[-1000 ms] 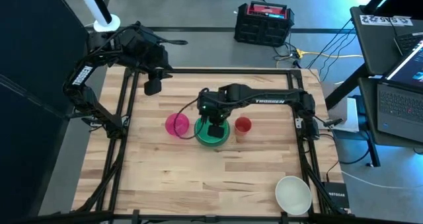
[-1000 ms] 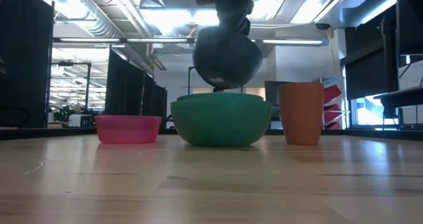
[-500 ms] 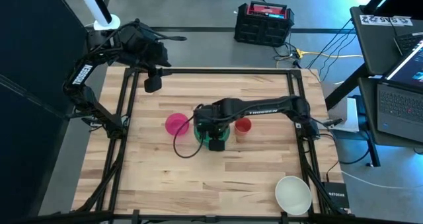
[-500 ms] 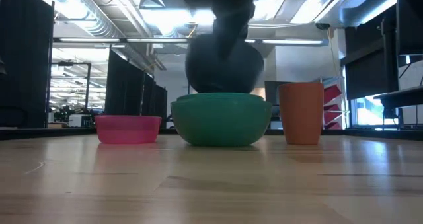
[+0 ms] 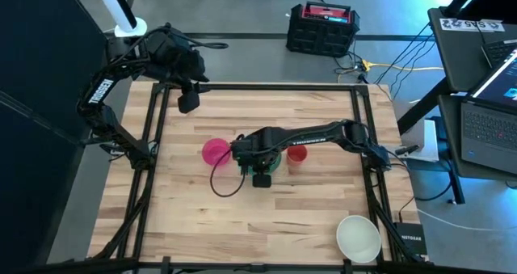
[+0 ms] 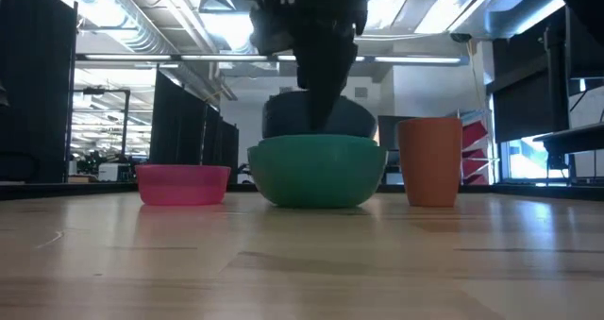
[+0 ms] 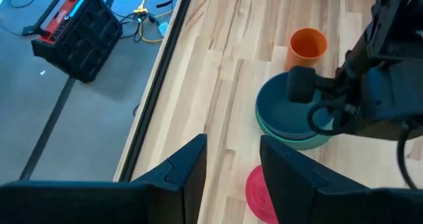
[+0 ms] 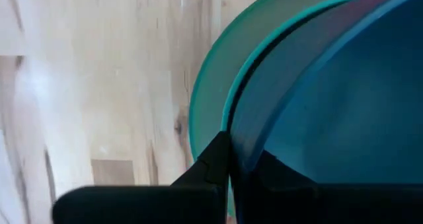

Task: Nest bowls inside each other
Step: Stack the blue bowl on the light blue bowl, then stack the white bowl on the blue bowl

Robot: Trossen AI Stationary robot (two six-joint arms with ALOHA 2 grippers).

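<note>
Showing four bowls (image 5: 216, 152), one orange cup (image 5: 296, 155)

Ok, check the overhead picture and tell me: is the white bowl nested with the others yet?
No, the white bowl sits alone near the table's corner, far from the green bowl stack.

The right arm reaches low across the table's middle, its right gripper (image 8: 231, 163) pinched tight. The left arm waits at the far left corner, left gripper (image 5: 187, 102) part open.
</note>
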